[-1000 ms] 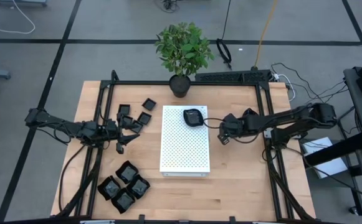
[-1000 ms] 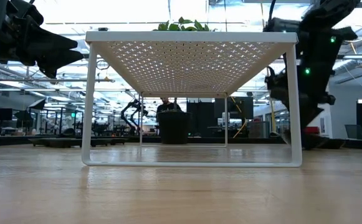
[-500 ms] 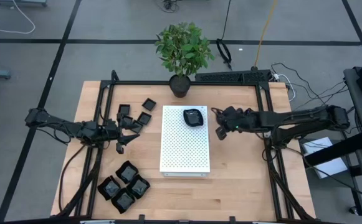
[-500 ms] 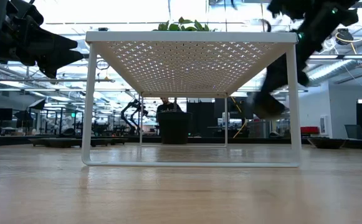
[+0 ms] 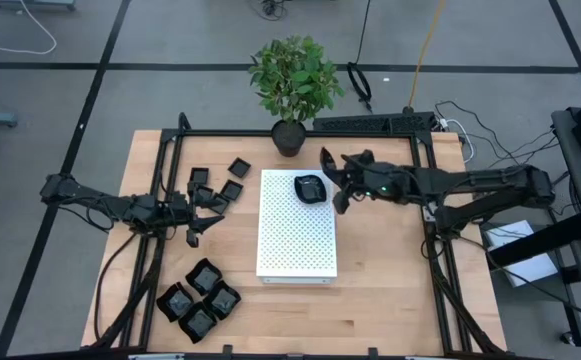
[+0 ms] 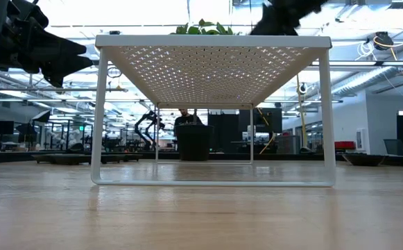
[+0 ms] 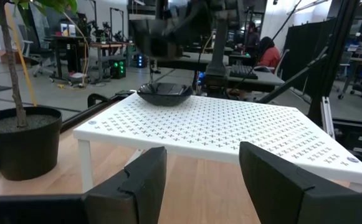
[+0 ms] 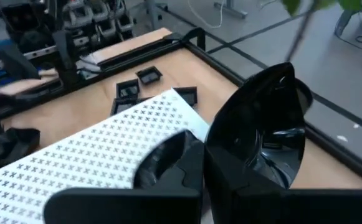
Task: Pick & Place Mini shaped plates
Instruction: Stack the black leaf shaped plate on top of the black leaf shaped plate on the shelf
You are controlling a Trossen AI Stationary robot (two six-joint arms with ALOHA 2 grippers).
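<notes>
The right gripper (image 5: 332, 178) holds a black plate beside the glossy rounded black plate (image 5: 310, 187) on the white perforated board (image 5: 296, 235). The left gripper (image 5: 199, 222) waits open near small square plates (image 5: 216, 185).

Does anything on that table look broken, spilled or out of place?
Nothing looks damaged or spilled. One rounded black dish sits alone on the white perforated board, by the right gripper. The small square dishes and four wavy-edged dishes lie in loose, uneven clusters on the table near the left gripper.

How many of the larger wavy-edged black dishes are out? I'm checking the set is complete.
At least 6 wavy-edged dishes: one on the white board, one in the right gripper, and 4 tightly clustered on the table on the left arm's side: back, left, right, front.
</notes>
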